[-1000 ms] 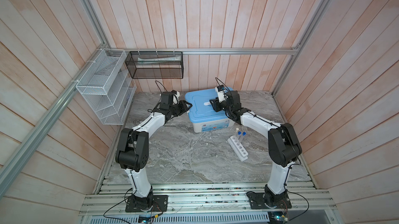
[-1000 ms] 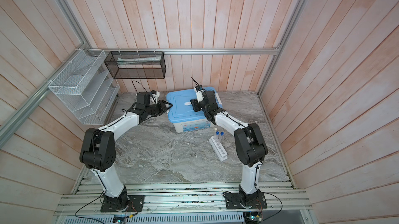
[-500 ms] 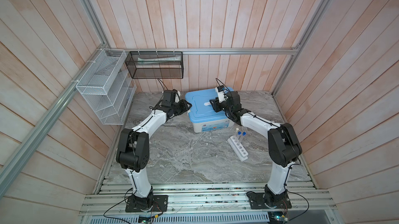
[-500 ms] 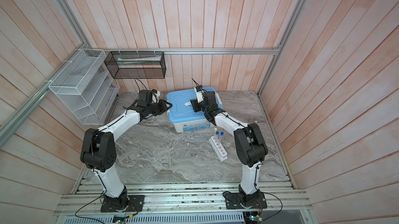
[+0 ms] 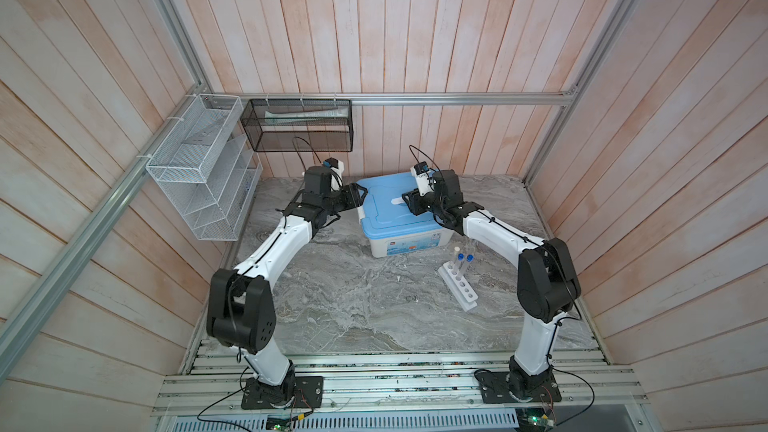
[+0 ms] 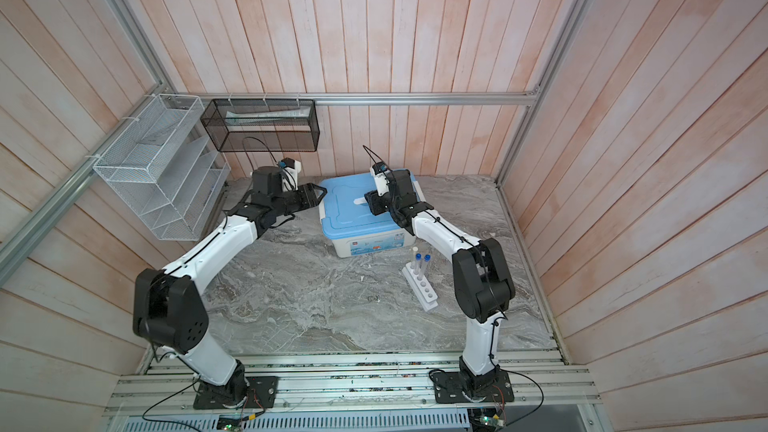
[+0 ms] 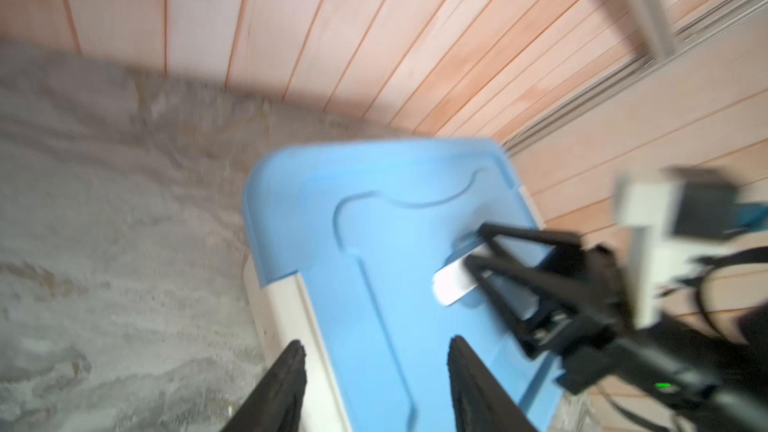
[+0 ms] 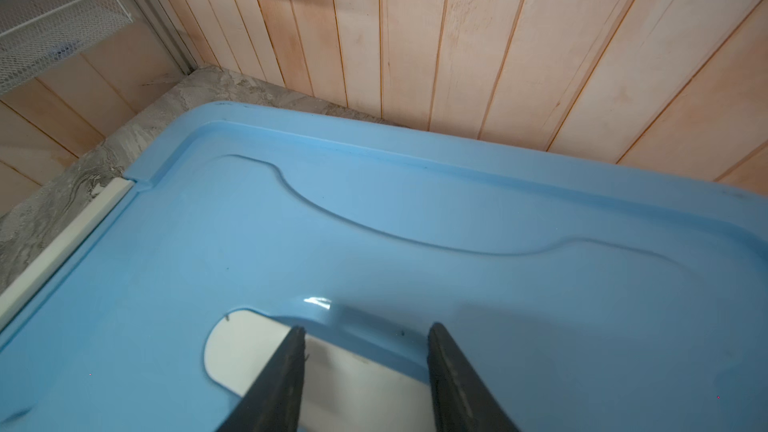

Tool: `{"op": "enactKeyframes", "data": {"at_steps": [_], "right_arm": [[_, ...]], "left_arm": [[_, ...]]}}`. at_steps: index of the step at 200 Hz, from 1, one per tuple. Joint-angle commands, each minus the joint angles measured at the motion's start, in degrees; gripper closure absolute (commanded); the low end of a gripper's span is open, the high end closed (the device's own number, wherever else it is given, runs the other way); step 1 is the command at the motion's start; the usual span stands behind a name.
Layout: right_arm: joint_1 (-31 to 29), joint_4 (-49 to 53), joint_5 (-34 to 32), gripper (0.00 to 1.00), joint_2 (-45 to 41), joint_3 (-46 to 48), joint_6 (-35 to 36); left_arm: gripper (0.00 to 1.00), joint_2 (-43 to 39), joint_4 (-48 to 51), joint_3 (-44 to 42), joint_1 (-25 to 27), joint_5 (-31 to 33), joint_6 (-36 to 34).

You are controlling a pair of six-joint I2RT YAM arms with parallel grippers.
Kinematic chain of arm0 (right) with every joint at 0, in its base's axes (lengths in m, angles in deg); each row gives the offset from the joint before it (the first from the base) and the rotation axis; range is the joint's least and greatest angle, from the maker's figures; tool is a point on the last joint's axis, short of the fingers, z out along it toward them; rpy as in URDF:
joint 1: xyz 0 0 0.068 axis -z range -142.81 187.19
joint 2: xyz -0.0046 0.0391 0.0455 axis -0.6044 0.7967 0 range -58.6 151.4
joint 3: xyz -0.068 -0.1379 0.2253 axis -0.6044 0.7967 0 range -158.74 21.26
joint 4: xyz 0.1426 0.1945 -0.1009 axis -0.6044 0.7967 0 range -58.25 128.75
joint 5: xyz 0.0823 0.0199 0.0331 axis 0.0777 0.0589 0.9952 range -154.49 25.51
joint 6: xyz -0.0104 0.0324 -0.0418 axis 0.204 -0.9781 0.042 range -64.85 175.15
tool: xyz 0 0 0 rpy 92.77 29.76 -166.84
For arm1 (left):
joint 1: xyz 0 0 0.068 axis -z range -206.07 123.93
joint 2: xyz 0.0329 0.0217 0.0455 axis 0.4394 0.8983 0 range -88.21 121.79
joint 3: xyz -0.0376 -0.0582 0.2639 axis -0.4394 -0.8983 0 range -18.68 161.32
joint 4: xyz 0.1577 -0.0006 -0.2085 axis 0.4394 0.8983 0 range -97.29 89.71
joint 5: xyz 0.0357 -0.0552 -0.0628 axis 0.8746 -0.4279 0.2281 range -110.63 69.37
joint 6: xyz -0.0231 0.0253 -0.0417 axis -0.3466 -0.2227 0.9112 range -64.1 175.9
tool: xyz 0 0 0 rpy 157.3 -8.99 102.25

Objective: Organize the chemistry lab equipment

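Observation:
A white six-hole rack (image 5: 457,287) (image 6: 420,289) lies on the marble at the right. In its far end stand three clear tubes (image 5: 464,261) (image 6: 420,261), two blue-capped and one white-capped. My left gripper (image 5: 362,195) (image 6: 321,192) (image 7: 376,346) is open at the left edge of the blue-lidded box (image 5: 386,217) (image 6: 345,217). One finger is outside the rim and the other is over the lid. My right gripper (image 5: 406,200) (image 6: 368,200) (image 8: 365,330) hangs open low over the lid. Its jaws are over the white handle (image 8: 245,351) (image 7: 451,284).
A white wire-mesh rack (image 5: 203,168) hangs on the left wall. A black mesh basket (image 5: 299,130) on the back wall holds a long pale item. The box sits close to the back wall.
My left gripper has opened wider and shifted a little toward the box's left edge; its view is blurred. The right gripper has stayed over the handle.

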State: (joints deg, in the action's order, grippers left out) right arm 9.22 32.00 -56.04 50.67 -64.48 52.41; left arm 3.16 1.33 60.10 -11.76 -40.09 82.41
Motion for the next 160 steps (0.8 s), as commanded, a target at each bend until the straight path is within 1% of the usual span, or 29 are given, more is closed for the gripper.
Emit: {"op": "enactKeyframes", "data": {"at_steps": [1,39,61,68,77,89,99,101,104,108,109,111,112,114,125,136,160], "right_arm": [[-1.0,10.8,0.0,0.48,-0.5,-1.4,0.7],[-0.8,11.9,-2.7,0.46,-3.0,-2.4,1.6],[0.2,11.3,-3.4,0.42,-6.4,-0.9,1.2],[0.6,11.0,-3.4,0.4,-7.8,-0.2,1.2],[1.3,10.5,-3.6,0.36,-9.7,0.7,1.2],[2.1,9.5,-4.9,0.31,-12.7,2.3,1.5],[2.8,7.4,-8.3,0.26,-15.9,4.7,1.3],[2.9,6.8,-9.1,0.24,-16.5,5.3,1.2],[3.1,5.7,-10.5,0.23,-17.6,6.5,1.2],[3.4,4.1,-12.2,0.21,-19.1,8.3,1.2],[3.6,3.6,-12.6,0.2,-19.5,8.7,1.2],[3.7,2.6,-13.3,0.2,-20.4,9.7,1.2],[3.9,2.1,-13.7,0.19,-20.7,10.3,1.2],[4.1,1.3,-14.4,0.19,-21.6,11.3,1.2],[6.0,-5.2,-17.5,0.17,-26.3,17.9,0.6],[8.4,-11.5,-19.7,0.15,-31.2,24.6,-0.8],[14.5,-23.0,-23.8,0.13,-40.5,37.9,-2.9]], "left_arm": [[0.4,-7.0,-9.3,-4.9,-3.4,2.5,-2.7],[0.39,-12.7,-10.4,-12.6,-8.9,5.5,-3.1],[0.39,-15.3,-13.6,-18.7,-14.1,6.2,0.6],[0.39,-16.5,-15.4,-21.5,-15.6,7.0,1.5],[0.39,-18.2,-17.6,-24.9,-16.9,9.3,1.5],[0.38,-20.7,-19.9,-29.2,-17.7,14.0,-0.1],[0.37,-22.6,-21.6,-32.4,-17.8,18.1,-1.8],[0.36,-23.0,-21.9,-33.1,-17.9,18.8,-2.1],[0.3,-23.5,-22.5,-34.0,-18.1,19.8,-2.6],[0.2,-24.2,-23.2,-35.4,-18.1,21.1,-3.2],[0.16,-24.4,-23.4,-35.7,-18.1,21.5,-3.4],[0.05,-24.8,-23.8,-36.4,-18.1,22.1,-3.7],[0.03,-24.9,-24.1,-36.7,-18.1,22.5,-4.0],[0.0,-25.3,-24.6,-37.4,-18.1,23.0,-4.3],[0.0,-26.5,-27.8,-41.1,-18.3,27.1,-5.8],[0.0,-26.8,-30.1,-43.8,-18.7,29.9,-6.7],[0.0,-25.6,-34.8,-48.2,-18.8,32.5,-9.0]]}}
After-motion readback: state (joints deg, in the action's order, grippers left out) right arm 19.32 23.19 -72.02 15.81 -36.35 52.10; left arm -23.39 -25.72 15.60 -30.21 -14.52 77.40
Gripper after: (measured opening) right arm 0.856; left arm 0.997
